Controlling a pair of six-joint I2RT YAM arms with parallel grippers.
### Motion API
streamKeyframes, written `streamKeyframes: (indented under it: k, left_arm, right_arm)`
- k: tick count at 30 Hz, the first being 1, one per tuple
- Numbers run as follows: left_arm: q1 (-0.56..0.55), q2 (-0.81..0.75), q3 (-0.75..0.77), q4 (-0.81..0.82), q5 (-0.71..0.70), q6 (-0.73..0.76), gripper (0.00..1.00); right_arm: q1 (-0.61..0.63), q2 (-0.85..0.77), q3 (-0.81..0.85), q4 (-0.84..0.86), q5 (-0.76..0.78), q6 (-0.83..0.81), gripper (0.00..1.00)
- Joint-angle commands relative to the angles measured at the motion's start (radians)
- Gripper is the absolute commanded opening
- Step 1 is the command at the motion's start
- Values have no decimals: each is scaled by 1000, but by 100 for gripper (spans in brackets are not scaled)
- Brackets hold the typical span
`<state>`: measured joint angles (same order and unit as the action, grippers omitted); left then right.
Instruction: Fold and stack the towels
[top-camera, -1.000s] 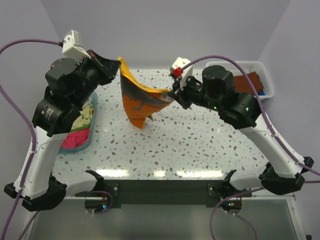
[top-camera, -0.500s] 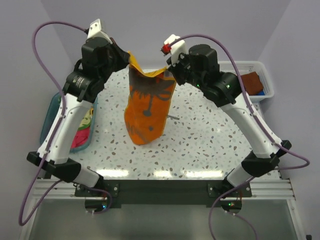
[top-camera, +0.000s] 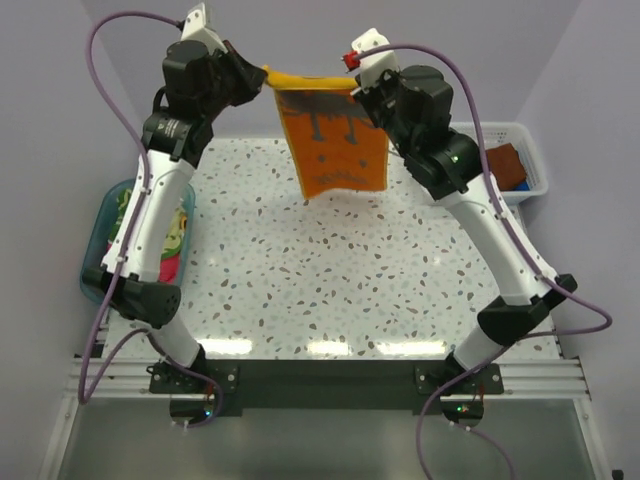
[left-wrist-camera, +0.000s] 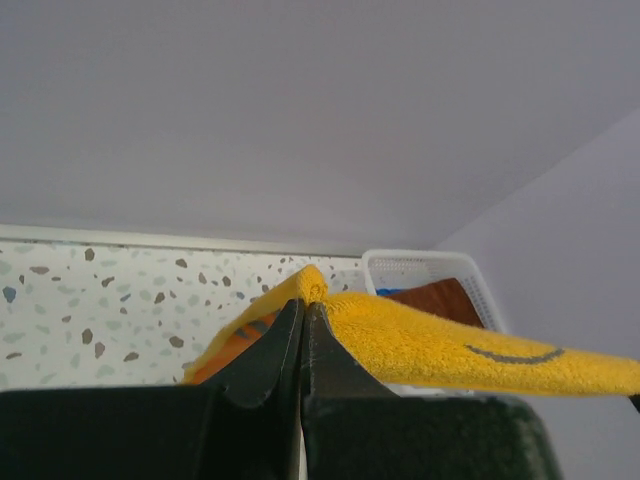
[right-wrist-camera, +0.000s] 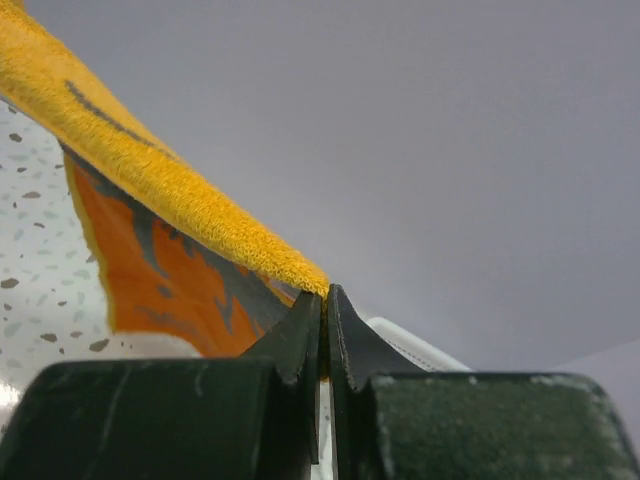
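Note:
An orange towel with grey blotches (top-camera: 335, 135) hangs spread out above the far part of the table, its top edge pulled taut between both grippers. My left gripper (top-camera: 268, 75) is shut on the towel's top left corner, and in the left wrist view the gripper (left-wrist-camera: 303, 305) pinches the yellow-orange towel (left-wrist-camera: 440, 345). My right gripper (top-camera: 352, 88) is shut on the top right corner. The right wrist view shows the gripper (right-wrist-camera: 325, 295) with the towel (right-wrist-camera: 150, 170) running off up and to the left. A rust brown towel (top-camera: 505, 165) lies in the basket.
A white mesh basket (top-camera: 530, 135) stands at the far right of the speckled table (top-camera: 330, 280), also seen in the left wrist view as the basket (left-wrist-camera: 420, 262). A teal tub (top-camera: 97, 245) at the left holds green-yellow and pink towels (top-camera: 170, 245).
Both arms have moved toward the back wall. The orange towel, bunched and drooping before, now hangs flat and stretched between the two grippers, clear of the table.

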<state>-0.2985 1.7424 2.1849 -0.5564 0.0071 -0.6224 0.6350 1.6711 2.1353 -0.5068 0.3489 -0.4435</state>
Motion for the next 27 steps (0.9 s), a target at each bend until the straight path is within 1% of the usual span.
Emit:
streamKeyframes:
  k: [1,2,3,4,5,6,7,8,9,10,11,12,13,14,15,16,17,18,19,20,22,24,25,26,27]
  left_arm:
    - [9,-176,-202,159,63,61,0]
    - [9,-207,-267,179,67,61,0]
    - [9,-265,-328,209,68,61,0]
    - [9,-289,-450,219,79,61,0]
    - [9,-314,-508,225,91,59,0]
    - [9,-337,-567,231,105,52,0]
    - [9,-383,-693,236,135,47,0]
    - [10,-408,-756,236,146,40,0]
    - [7,-459,-822,242,154,21,0]
    - [7,-486,-955,243,156,13,0]
    - [7,-513,-1017,239,148,9,0]
    - [7,-567,-1078,227,134,-12,0]
    - [7,-592,-1194,224,116,-19,0]
    - [7,-616,-1247,220,116,-25,0]
    - [7,-657,-1336,202,113,-45,0]
    - [6,-678,-1376,194,119,-52,0]
    - [6,-695,-1411,185,125,-68,0]
    - [6,-728,-1477,171,129,-76,0]
    - [4,-745,-1508,170,143,-82,0]
    - [4,-759,-1539,170,155,-89,0]
    - [4,-785,-1613,170,174,-99,0]
    - [4,-785,-1662,155,175,-111,0]
    - [5,-784,-1672,150,183,-115,0]
    - [2,-785,-1680,153,188,-123,0]
    - [2,-794,-1694,158,197,-126,0]
  right_arm:
    - [-1,-135,-112,114,-14,-67,0]
    - [0,-177,-150,110,-19,-60,0]
    - [0,-197,-229,82,-48,-52,0]
    - [0,-221,-276,70,-62,-31,0]
    - [0,-267,-373,57,-74,-18,0]
    - [0,-295,-424,41,-86,-2,0]
    - [0,-318,-475,7,-120,34,0]
    - [2,-339,-523,-12,-137,54,0]
    - [2,-382,-614,-57,-157,80,0]
    - [2,-399,-661,-73,-207,132,0]
    - [3,-418,-708,-88,-241,155,0]
    - [3,-438,-794,-117,-278,178,0]
    - [3,-444,-833,-133,-345,224,0]
    - [11,-447,-897,-153,-373,248,0]
    - [12,-439,-922,-200,-410,297,0]
    - [20,-433,-946,-222,-442,327,1]
    - [26,-427,-991,-245,-512,354,2]
    - [29,-416,-1014,-269,-552,380,3]
    - [32,-400,-1040,-271,-589,431,4]
    - [37,-390,-1095,-268,-655,437,4]
    - [48,-364,-1141,-245,-677,509,4]
    - [64,-341,-1181,-213,-692,535,4]
    - [78,-302,-1187,-213,-709,543,5]
    - [86,-283,-1192,-214,-717,551,7]
    - [92,-257,-1193,-223,-728,560,14]
